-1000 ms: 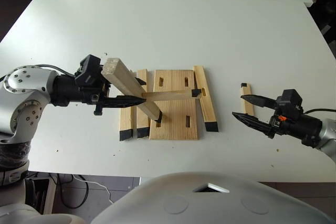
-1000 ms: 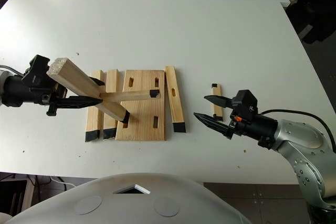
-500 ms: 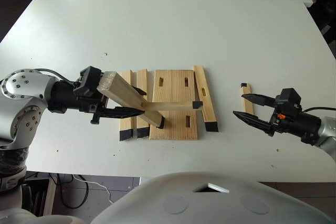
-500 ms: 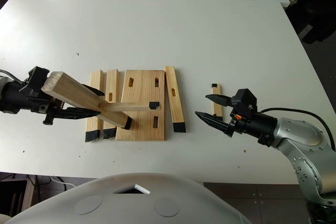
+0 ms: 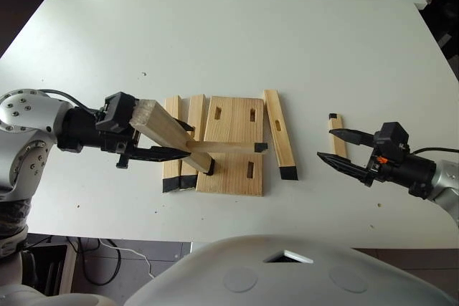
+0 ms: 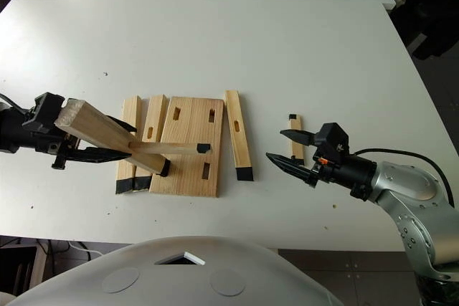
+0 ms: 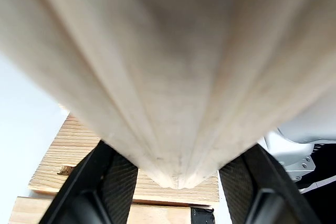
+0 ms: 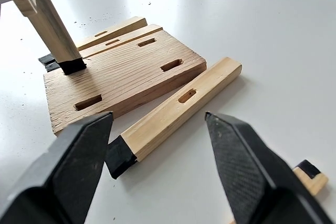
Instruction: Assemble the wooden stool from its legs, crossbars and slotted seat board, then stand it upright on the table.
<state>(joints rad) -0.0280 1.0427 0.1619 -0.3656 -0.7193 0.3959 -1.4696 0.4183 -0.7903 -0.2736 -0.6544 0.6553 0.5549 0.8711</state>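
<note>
The slotted seat board (image 5: 233, 121) lies flat on the white table (image 5: 251, 48), a bit skewed. One leg (image 5: 172, 134) leans over it at a tilt, with its black-capped foot right at the board's near left corner. A crossbar (image 5: 231, 147) sticks out of that leg across the board. The left gripper (image 5: 176, 152) has its jaws clamped on either side of the tilted leg. Two more legs (image 6: 131, 110) lie flat just left of the board, and another slotted leg (image 5: 278, 134) lies just right of it. Further right, the right gripper (image 5: 328, 144) hovers with its jaws wide and nothing in them, close to a short crossbar (image 5: 334, 125).
</note>
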